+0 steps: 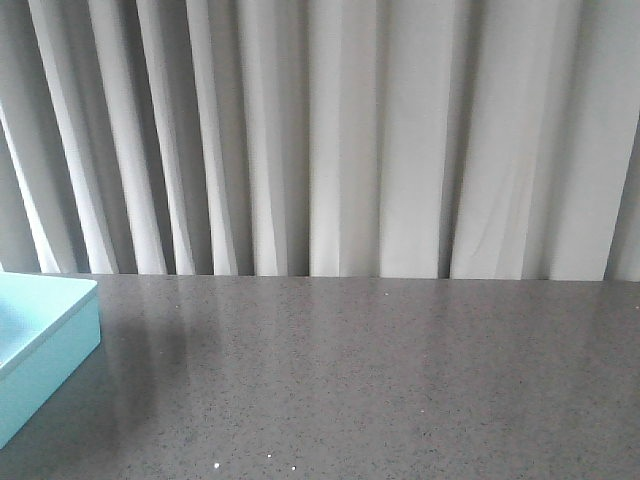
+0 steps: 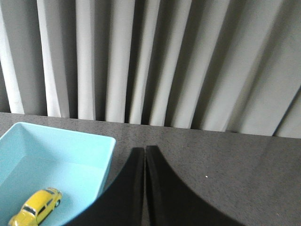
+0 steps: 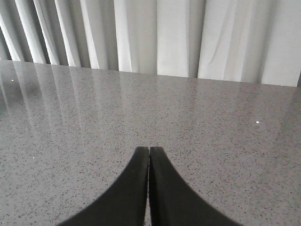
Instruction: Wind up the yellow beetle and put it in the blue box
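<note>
The yellow beetle (image 2: 35, 206) rests on the floor of the blue box (image 2: 70, 143), seen in the left wrist view. My left gripper (image 2: 145, 149) hangs beside the box's near corner, over the table, its black fingers pressed together with nothing between them. In the front view only one corner of the blue box (image 1: 50, 340) shows at the far left, and neither gripper appears there. My right gripper (image 3: 149, 150) is shut and holds nothing, above bare speckled tabletop.
The grey speckled table (image 1: 380, 380) runs back to a pleated white curtain (image 1: 340, 140) along its far edge. The box stands at the table's left side.
</note>
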You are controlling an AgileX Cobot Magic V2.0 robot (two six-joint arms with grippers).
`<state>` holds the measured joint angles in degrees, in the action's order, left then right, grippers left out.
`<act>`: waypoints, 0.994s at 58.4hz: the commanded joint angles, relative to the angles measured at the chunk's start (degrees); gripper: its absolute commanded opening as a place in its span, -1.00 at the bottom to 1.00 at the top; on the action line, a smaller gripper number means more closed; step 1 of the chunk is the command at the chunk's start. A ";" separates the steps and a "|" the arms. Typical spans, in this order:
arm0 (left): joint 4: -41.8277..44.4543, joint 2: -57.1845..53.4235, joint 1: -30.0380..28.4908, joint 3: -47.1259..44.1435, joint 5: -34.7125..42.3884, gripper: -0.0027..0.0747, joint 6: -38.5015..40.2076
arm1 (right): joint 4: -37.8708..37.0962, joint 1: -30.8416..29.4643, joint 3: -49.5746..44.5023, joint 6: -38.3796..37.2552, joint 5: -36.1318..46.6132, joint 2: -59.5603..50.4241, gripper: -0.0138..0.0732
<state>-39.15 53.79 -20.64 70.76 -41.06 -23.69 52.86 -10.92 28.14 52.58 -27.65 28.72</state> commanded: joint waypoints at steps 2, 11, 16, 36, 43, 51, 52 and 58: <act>-2.30 -8.75 2.61 -6.29 0.54 -0.95 2.06 | 1.66 -0.09 1.38 0.50 2.28 0.14 -0.70; -2.68 -18.74 8.49 -14.83 -3.76 -0.95 2.06 | 1.66 -0.09 1.38 0.50 2.28 0.14 -0.70; -2.68 -23.22 10.09 -17.18 -6.93 -0.95 1.95 | 1.66 -0.09 1.38 0.50 2.28 0.14 -0.70; 3.23 -32.49 9.96 -20.55 -10.61 -0.94 -1.32 | 1.66 -0.09 1.38 0.50 2.28 0.14 -0.70; 3.77 -35.45 9.96 -27.71 -8.56 -0.95 -7.85 | 1.66 -0.09 1.38 0.50 2.28 0.14 -0.70; 1.88 -38.54 9.96 -38.75 1.01 -0.95 -9.30 | 1.66 -0.09 1.38 0.50 2.28 0.14 -0.70; 1.62 -39.18 9.96 -40.70 2.85 -0.95 -9.30 | 1.66 -0.09 1.38 0.50 2.28 0.14 -0.70; 1.17 -42.73 9.96 -50.43 13.94 -0.95 -9.30 | 1.66 -0.09 1.38 0.50 2.28 0.14 -0.70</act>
<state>-35.41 12.99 -10.99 25.40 -39.62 -32.81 52.86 -10.92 28.14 52.58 -27.65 28.72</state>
